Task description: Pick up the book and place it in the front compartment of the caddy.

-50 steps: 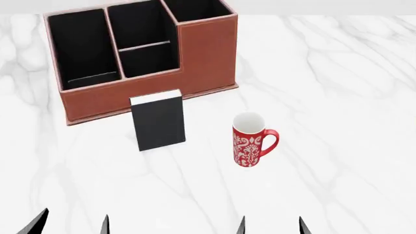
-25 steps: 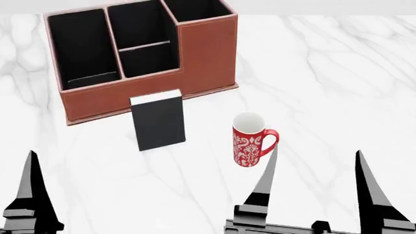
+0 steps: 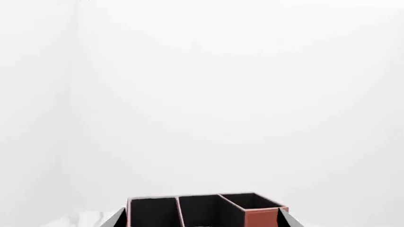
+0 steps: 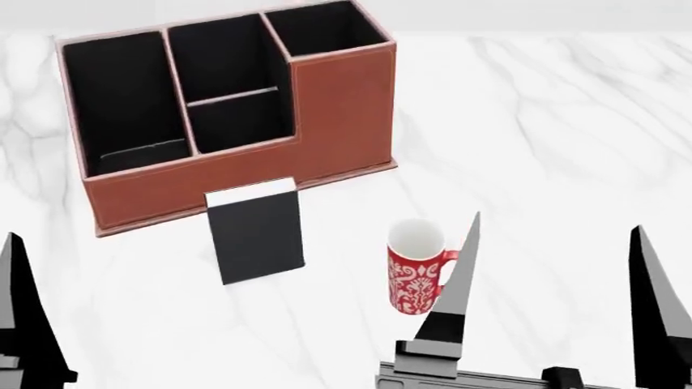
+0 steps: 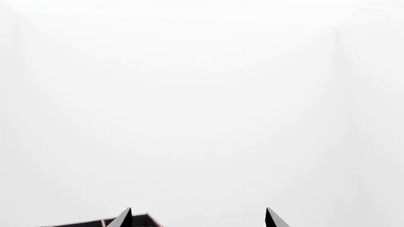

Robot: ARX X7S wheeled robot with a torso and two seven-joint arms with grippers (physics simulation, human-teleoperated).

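The right gripper point(image 4: 553, 235) has two long, flat fingers that taper to sharp points, black with a grey sheen on the lit faces, each widening into a stepped black block at its root, and the two are joined by a dark grey crossbar. Of the left gripper point(image 4: 22, 316), a single black finger of the same tapered shape and stepped base shows. In both wrist views only small black pointed tips appear.

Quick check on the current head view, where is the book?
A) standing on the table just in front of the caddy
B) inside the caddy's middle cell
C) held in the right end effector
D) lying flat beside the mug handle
A: the book stands upright on the marble table right in front of the caddy, with both end effectors well short of it.
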